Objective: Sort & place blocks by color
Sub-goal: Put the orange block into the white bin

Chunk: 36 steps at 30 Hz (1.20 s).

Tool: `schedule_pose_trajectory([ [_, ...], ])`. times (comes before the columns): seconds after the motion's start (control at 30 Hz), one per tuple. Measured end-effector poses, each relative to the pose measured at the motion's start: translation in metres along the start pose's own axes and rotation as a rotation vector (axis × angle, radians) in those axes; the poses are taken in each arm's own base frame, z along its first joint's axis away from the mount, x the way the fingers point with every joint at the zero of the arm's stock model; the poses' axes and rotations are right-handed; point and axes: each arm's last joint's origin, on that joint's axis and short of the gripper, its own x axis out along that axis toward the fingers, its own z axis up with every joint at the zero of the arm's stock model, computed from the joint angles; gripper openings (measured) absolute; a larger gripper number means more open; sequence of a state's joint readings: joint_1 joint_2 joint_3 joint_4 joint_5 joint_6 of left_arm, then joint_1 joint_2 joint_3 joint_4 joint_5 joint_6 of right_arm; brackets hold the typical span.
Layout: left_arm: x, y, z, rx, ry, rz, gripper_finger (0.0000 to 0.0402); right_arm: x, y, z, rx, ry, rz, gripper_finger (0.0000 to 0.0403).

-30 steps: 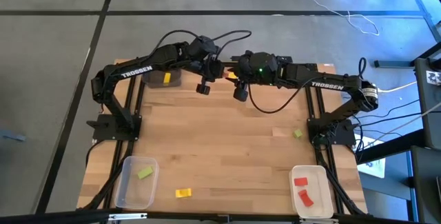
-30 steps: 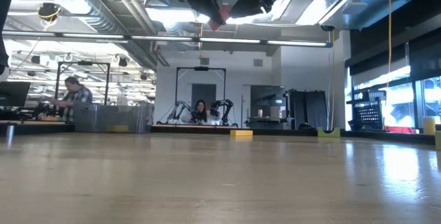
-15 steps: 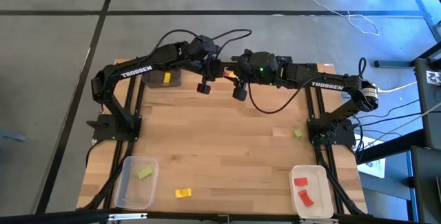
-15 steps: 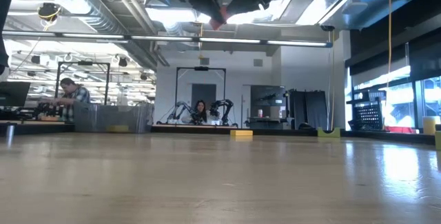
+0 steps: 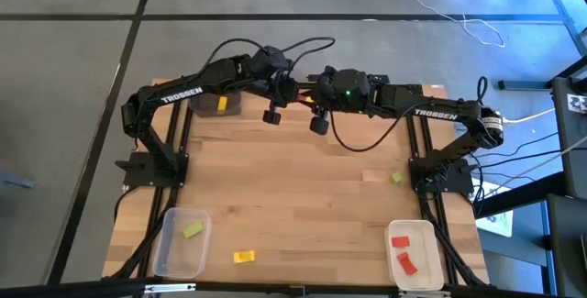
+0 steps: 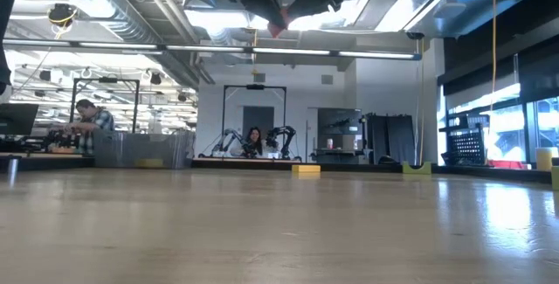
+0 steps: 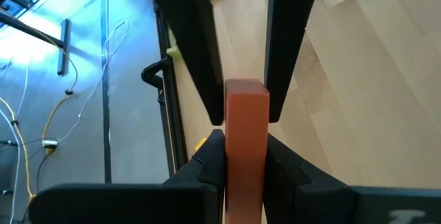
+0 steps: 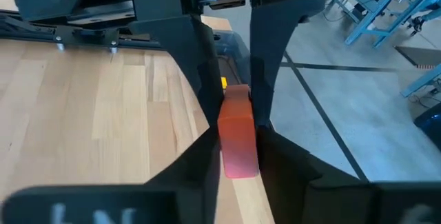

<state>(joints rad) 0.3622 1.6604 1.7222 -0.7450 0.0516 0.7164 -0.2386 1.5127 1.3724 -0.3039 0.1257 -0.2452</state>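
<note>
High over the table's far middle, my left gripper (image 5: 292, 96) and my right gripper (image 5: 308, 102) meet tip to tip, both shut on one red block (image 7: 245, 134). The low view shows that block (image 6: 276, 27) far above the tabletop. A yellow block (image 5: 222, 104) lies in the dark bin (image 5: 209, 107) at the far left. A green block (image 5: 192, 230) lies in the clear bin (image 5: 163, 248) at the near left. Two red blocks (image 5: 401, 241) lie in the white bin (image 5: 429, 270) at the near right. My left gripper pinches the red block's near end (image 7: 245, 176) between its two fingers, coming from the table's left and slanting down. The block is lifted clear and sticks out past the fingertips. My right gripper has its fingers against the two sides of the block's other end (image 8: 238, 117), coming from the table's right and slanting slightly down.
A loose yellow block (image 5: 243, 257) lies near the table's front edge. A loose green block (image 5: 396, 178) lies by the right edge. The wide wooden middle of the table (image 5: 293, 197) bears nothing. People sit in the room behind.
Both arms have stayed in place. In the low view my right gripper's fingers have drawn in against the red block, which has not moved.
</note>
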Motion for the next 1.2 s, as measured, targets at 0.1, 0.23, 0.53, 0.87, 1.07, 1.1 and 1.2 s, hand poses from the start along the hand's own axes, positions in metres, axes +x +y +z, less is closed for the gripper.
schedule_pose_trajectory([
  [0.1, 0.000, 0.000, 0.000, -0.004, 0.000, -0.006, 0.0046, 0.000, 0.000, 0.000, -0.019, 0.002, 0.001, 0.0058],
  [0.23, 0.000, 0.000, 0.000, -0.005, 0.001, -0.007, 0.0046, 0.000, 0.000, 0.000, -0.024, 0.001, 0.001, 0.0057],
  [0.53, 0.000, 0.001, -0.001, -0.003, 0.045, 0.051, 0.0057, 0.000, 0.000, 0.000, -0.035, -0.005, -0.005, 0.0057],
  [0.87, 0.000, -0.002, 0.002, 0.035, 0.124, 0.147, 0.0128, 0.000, -0.001, 0.001, -0.020, -0.007, -0.013, 0.0057],
  [1.07, -0.001, 0.001, 0.000, 0.028, 0.203, 0.239, 0.0128, -0.007, -0.004, 0.000, -0.031, 0.028, -0.071, 0.0057],
  [1.1, -0.001, 0.001, -0.001, 0.028, 0.211, 0.244, 0.0128, -0.010, -0.004, 0.000, -0.033, 0.035, -0.079, 0.0057],
  [1.2, -0.004, 0.003, -0.003, 0.021, 0.229, 0.266, 0.0129, -0.025, -0.005, 0.002, -0.025, 0.042, -0.073, 0.0057],
])
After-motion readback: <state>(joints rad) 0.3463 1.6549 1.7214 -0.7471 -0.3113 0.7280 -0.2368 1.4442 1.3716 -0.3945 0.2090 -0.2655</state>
